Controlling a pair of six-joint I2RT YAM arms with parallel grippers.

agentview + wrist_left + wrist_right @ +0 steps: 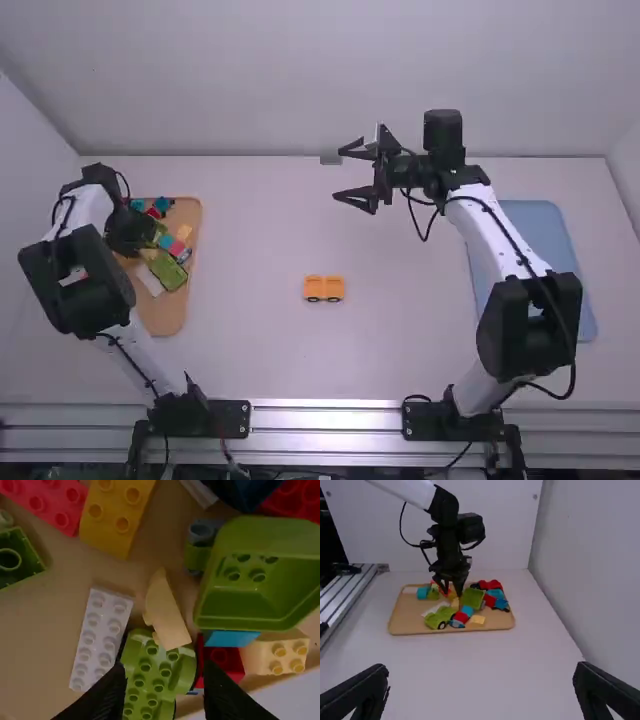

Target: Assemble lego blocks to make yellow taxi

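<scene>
The left pincer (164, 669) is open and points down into the tray (165, 320), nothing gripped, its fingertips apart on either side of the green car (142, 667). Just beyond the tips lies a curved cream piece (167, 617), one end overlapping the car; whether it rests on it I can't tell. The white brick (100, 640) is beside that pincer, the green tub (260, 535) off its other side, and the yellow brick (117, 515) farther out, past the cream piece. The pincer is likely placed here to choose the next taxi part from the pile, and its parted fingers leave room to close on one. Well apart from it, out on the table (400, 340), stands the taxi (323, 288), an orange-yellow body on dark wheels, probably set there for free access by both arms. The right pincer (342, 174) is beyond the taxi, empty and wide open, perhaps held off to keep the tray clear for its partner. The left wrist view gives the studs of the nearby bricks; the high view gives the taxi and its wheels; the right wrist view gives the left pincer's height, just above the pile.
</scene>
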